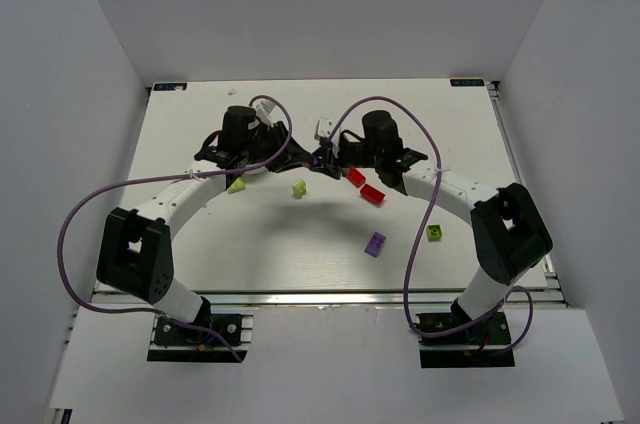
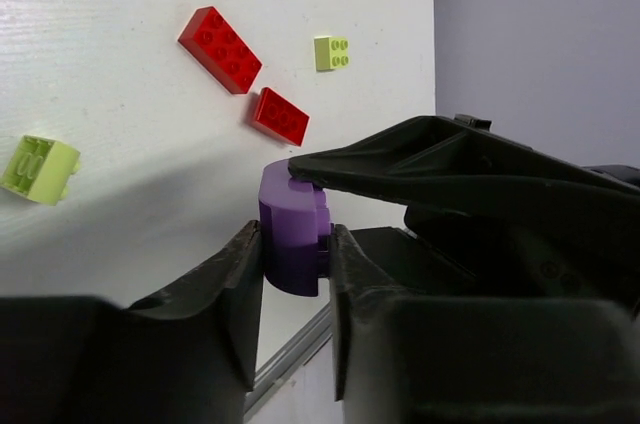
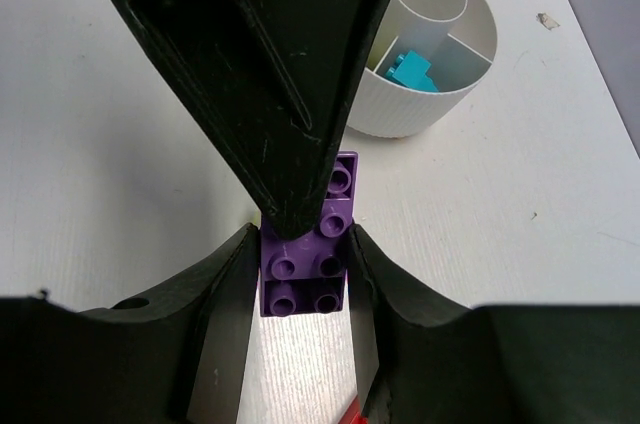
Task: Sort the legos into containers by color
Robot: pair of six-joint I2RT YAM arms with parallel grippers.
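Your left gripper (image 2: 295,244) fills the bottom of its own wrist view. Its two black fingers (image 2: 235,294) press against opposite sides of a purple brick (image 2: 290,219), so it is clenched on that brick. One finger of your right gripper (image 3: 303,244) reaches in from the right there, its tip lying on top of the brick.

From the right wrist you see the same brick studs-up. The right fingers (image 3: 225,324) touch both of its long sides, so that pincer is grasping it too. The left gripper's finger comes down from the top of that view and covers the brick's far end. Both arms therefore hold one brick between them.

From above, the two grippers meet at mid-table, toward the far side, and the held brick is hidden under them.

Beyond the brick in the right wrist view stands the round white dish (image 3: 440,94). A cyan brick (image 3: 410,72) lies in one of its wedge compartments, beside the central hub.

On the white table (image 1: 250,244) the other legos lie loose:
- Two red bricks (image 1: 356,176) (image 1: 372,194) sit close together, just on the near side of where the grippers meet.
- One lime brick (image 1: 299,187) lies left of them.
- Another lime brick (image 1: 237,185) sits at the edge of your left arm.
- A second purple brick (image 1: 375,244) lies nearer the bases.
- A green brick (image 1: 435,232) lies to its right, near your right arm.
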